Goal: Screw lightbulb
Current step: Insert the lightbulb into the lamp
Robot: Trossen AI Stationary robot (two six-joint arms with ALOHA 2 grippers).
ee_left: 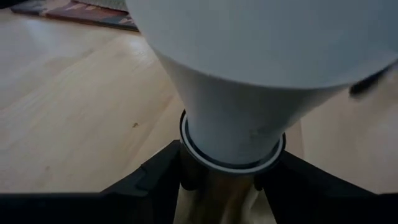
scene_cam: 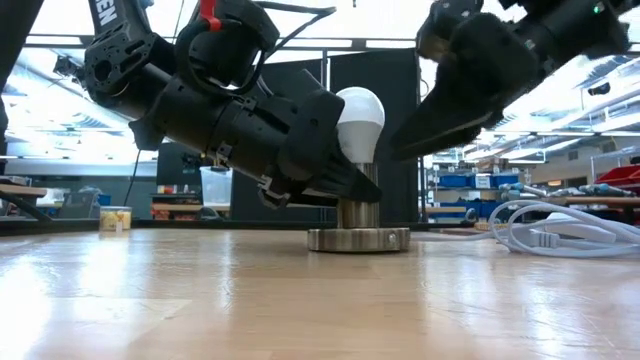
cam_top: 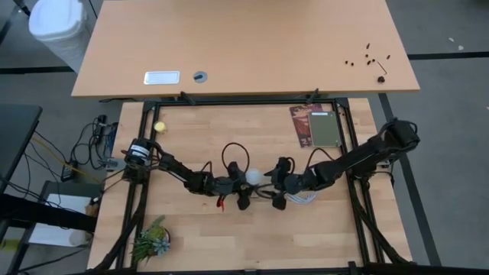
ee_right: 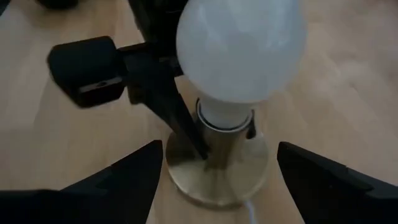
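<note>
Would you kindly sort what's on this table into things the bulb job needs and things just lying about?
In the job: lightbulb, standing in the metal socket; left gripper at the socket; right gripper beside the bulb.

Lying about: small jar with yellow contents, small plant, booklet.

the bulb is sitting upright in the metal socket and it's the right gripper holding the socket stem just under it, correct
Not quite. The lightbulb does stand upright in the socket, but the left gripper is the one at the socket stem below it. The right wrist view shows the right gripper open, its fingers apart from bulb and socket.
</note>
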